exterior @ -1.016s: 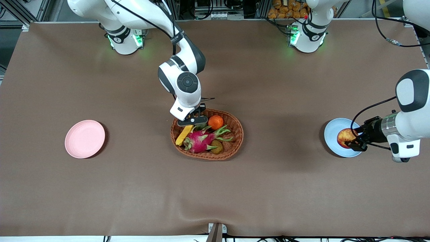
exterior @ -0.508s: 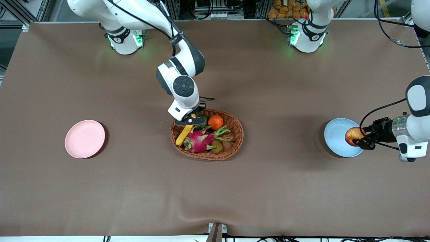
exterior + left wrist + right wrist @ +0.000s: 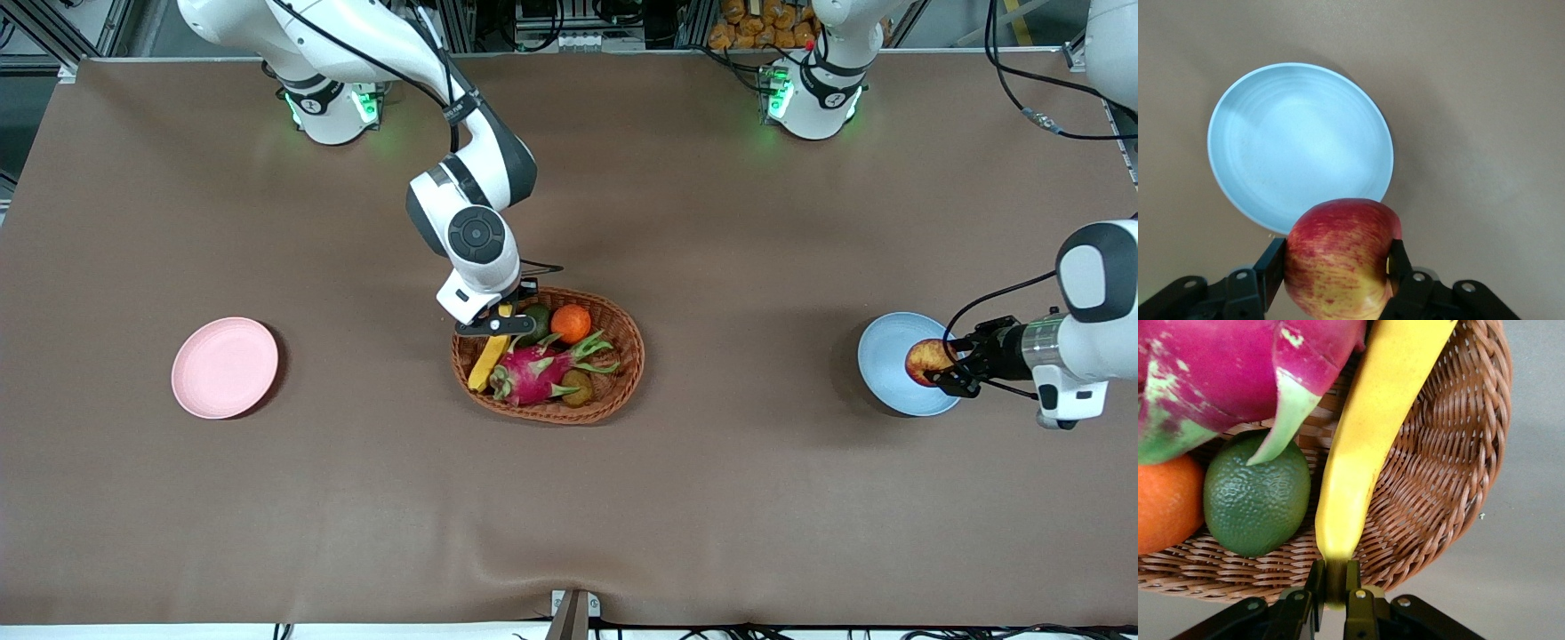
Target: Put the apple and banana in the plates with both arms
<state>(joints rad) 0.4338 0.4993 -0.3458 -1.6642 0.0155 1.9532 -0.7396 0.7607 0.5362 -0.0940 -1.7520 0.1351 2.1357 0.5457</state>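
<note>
My left gripper (image 3: 944,367) is shut on the red and yellow apple (image 3: 925,362) and holds it over the rim of the pale blue plate (image 3: 885,360). In the left wrist view the apple (image 3: 1338,257) sits between the fingers (image 3: 1271,263), with the blue plate (image 3: 1291,140) below. My right gripper (image 3: 500,320) is shut on the stem end of the yellow banana (image 3: 487,360), which lies in the wicker basket (image 3: 622,338). In the right wrist view the banana (image 3: 1371,447) runs from the gripper (image 3: 1336,583) across the basket (image 3: 1438,487). The pale pink plate (image 3: 224,366) stands bare toward the right arm's end.
The basket also holds a pink dragon fruit (image 3: 533,369), an orange (image 3: 570,323), a green round fruit (image 3: 535,322) and a brown kiwi (image 3: 578,387). Brown cloth covers the table (image 3: 356,498).
My left gripper drew the apple back toward the blue plate's outer rim and then slightly in again. My right gripper shifted slightly toward the right arm's end at the banana's end.
</note>
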